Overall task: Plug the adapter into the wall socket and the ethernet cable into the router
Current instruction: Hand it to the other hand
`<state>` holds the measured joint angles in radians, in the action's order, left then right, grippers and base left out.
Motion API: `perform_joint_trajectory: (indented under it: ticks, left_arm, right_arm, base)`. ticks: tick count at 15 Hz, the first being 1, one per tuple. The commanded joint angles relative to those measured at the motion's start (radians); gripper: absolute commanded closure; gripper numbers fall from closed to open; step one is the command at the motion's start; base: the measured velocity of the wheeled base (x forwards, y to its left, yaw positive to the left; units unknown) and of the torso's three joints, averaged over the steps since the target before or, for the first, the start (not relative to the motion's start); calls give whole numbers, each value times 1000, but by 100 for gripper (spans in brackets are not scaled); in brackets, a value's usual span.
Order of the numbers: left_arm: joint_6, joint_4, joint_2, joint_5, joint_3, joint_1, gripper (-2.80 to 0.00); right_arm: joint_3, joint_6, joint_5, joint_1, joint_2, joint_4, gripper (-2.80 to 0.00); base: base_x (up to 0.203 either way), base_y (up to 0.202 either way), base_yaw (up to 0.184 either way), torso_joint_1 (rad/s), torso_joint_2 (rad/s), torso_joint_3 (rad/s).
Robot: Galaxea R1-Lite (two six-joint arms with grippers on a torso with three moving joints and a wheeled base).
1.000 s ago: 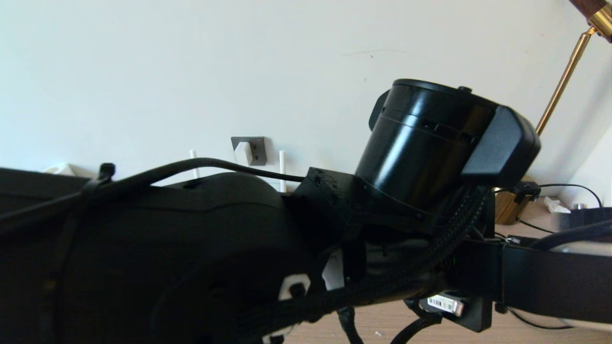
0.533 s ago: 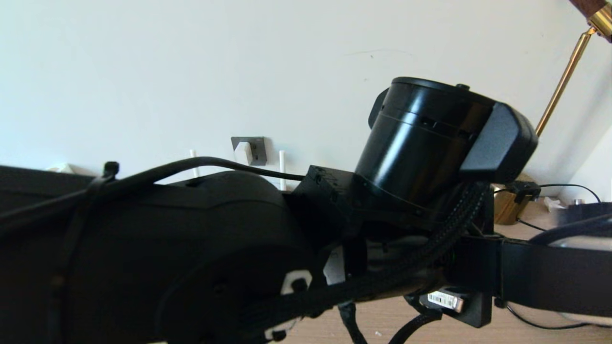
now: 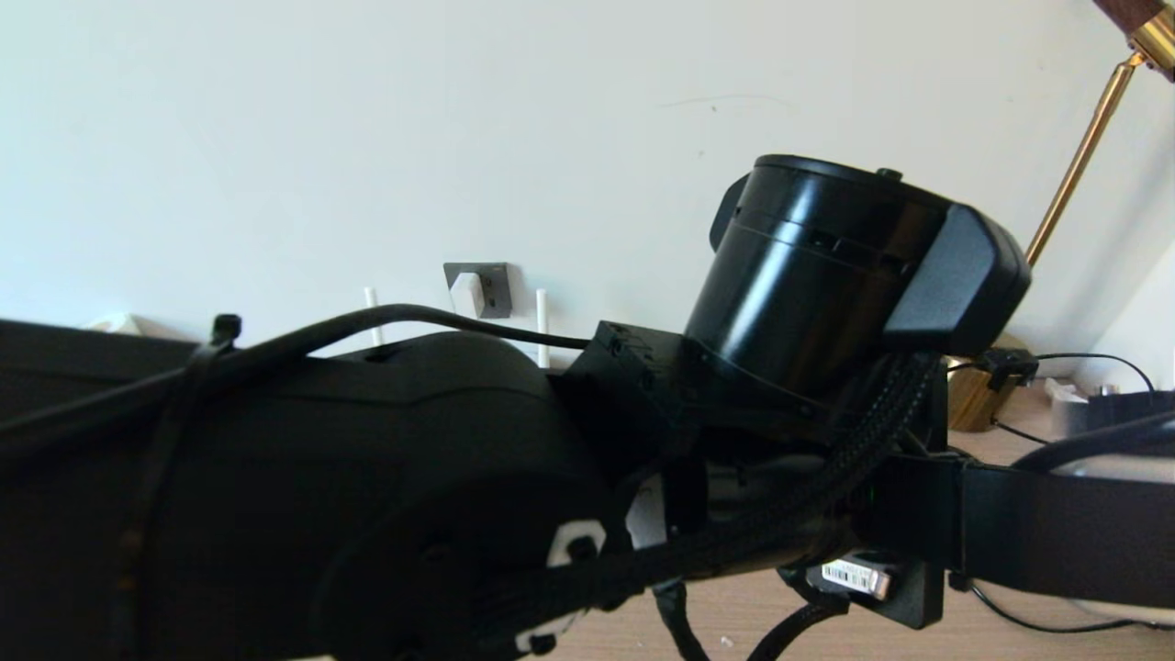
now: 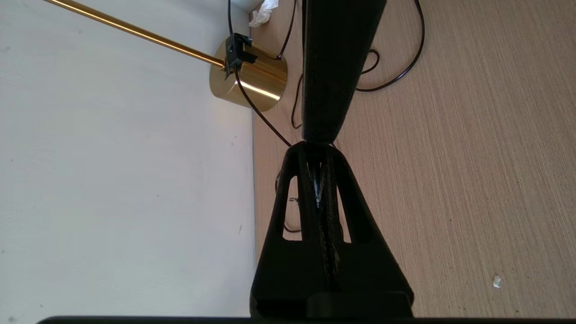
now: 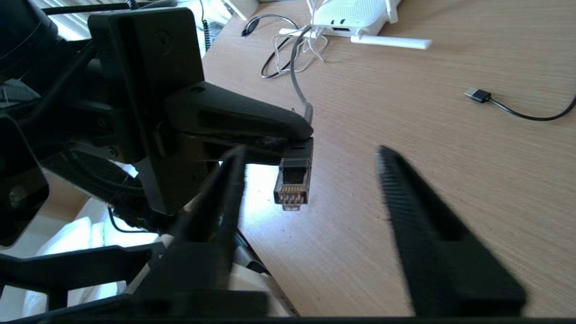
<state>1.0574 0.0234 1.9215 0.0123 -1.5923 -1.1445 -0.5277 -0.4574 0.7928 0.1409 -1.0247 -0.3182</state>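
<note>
Right gripper (image 5: 310, 202) narrowing | left gripper (image 5: 297, 135) pinches ethernet cable (image 5: 292, 180)

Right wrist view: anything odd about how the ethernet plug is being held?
Yes. The left gripper pinches the ethernet cable just behind the plug, which hangs downward, pointing away from the router. The right gripper stands open around it.

arm (image 3: 275, 477): glossy black shell; braided sleeving (image 3: 854, 441); zip tie (image 3: 225, 329); barcode sticker (image 3: 854, 576)
</note>
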Motion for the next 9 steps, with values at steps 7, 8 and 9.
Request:
perform_joint_trajectory:
  ticks: [7,8,9]
  left_arm:
    - [-15,6,-1,1,11,0,0]
    - [-30,6,-1,1,12,-1,0]
    - [-43,6,-1,1,14,-3,0]
  right_arm:
    - [3,-1,3,9,9,-2,0]
    - [3,-3,3,9,12,-2,0]
    - [3,-3,3,9,12,-2,0]
  base:
    - [0,0,0,0,0,0]
    - [0,0,0,0,0,0]
    - [0,0,0,0,0,0]
